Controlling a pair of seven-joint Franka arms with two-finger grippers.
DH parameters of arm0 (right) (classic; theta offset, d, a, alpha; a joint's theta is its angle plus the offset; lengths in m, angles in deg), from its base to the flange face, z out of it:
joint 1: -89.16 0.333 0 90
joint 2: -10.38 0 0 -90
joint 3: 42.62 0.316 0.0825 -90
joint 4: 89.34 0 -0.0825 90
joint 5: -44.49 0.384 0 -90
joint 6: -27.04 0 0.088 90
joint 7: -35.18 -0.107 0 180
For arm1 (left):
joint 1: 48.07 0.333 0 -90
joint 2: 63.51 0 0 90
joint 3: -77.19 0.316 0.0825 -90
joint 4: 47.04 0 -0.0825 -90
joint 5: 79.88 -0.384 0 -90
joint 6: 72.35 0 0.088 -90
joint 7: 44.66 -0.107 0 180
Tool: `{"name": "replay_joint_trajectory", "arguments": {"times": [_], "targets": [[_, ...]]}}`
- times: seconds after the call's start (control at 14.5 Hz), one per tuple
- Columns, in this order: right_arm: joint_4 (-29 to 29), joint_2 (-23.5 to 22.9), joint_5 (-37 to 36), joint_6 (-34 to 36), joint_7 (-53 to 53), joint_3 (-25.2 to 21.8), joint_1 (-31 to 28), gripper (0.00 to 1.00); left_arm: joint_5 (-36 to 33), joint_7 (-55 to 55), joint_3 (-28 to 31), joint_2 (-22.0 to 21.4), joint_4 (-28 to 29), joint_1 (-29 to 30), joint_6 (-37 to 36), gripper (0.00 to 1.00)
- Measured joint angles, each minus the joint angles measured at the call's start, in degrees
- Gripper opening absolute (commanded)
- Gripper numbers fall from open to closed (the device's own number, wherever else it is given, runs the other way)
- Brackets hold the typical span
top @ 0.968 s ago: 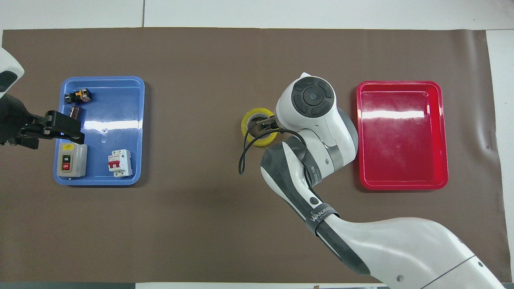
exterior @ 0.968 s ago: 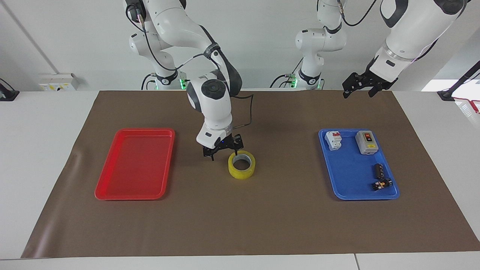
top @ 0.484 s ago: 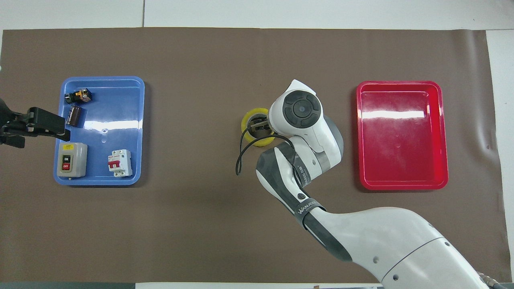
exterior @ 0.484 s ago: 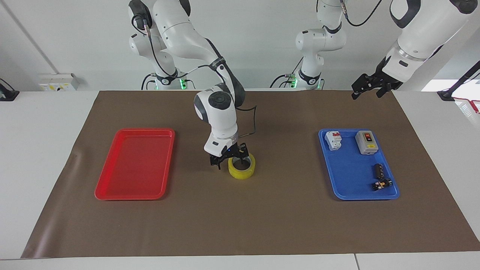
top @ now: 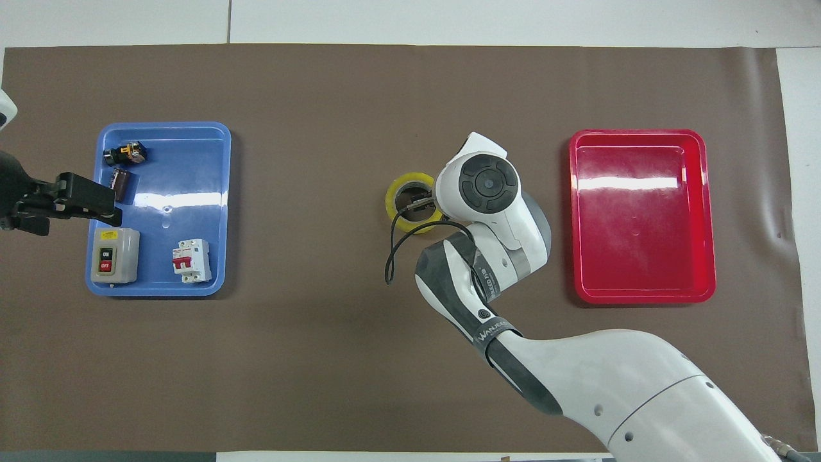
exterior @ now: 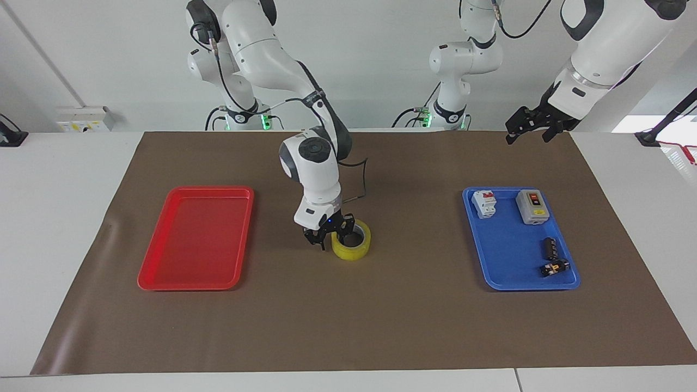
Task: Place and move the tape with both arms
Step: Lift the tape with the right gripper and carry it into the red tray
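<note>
Now right tool (exterior: 330, 238) astride tape (exterior: 355, 246) wall

Glossy plastic red tray (exterior: 163, 272) (likewise blue tray (exterior: 509, 284)) on matt brown mat (exterior: 348, 326).

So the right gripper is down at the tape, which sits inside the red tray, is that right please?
Not quite: the tape sits on the brown mat between the red tray and the blue tray. The facing view shows this. The right gripper is indeed down at it.

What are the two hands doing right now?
Right hand: down at the tape, straddling its wall; grip cannot be told.
Left hand: waits in the air, open, empty.
</note>
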Motion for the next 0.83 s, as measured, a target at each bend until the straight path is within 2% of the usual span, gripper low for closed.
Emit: {"name": "replay_joint_trajectory", "arguments": {"times": [0.28, 0.41, 0.62, 0.83], "targets": [[-1.61, 0.16, -0.02, 2.0, 0.0, -0.47, -1.03, 0.0, 0.0, 0.01, 0.0, -0.01, 0.2, 0.0, 0.03, 1.0], [-5.87, 0.28, -0.15, 9.26, 0.0, -0.75, -2.36, 0.0, 0.0, 0.01, -0.03, -0.27, 1.37, 0.0, 1.59, 1.0], [-12.13, 3.16, -1.54, 21.96, 6.04, -1.05, -8.89, 0.0, 0.0, 0.01, -0.23, -1.17, 4.26, -0.05, 4.03, 1.0], [-9.08, 9.18, -1.66, 26.49, 19.45, -1.22, -18.28, 0.0, 0.0, 0.01, -0.47, -1.64, 4.4, -0.09, 4.07, 1.0]]}}
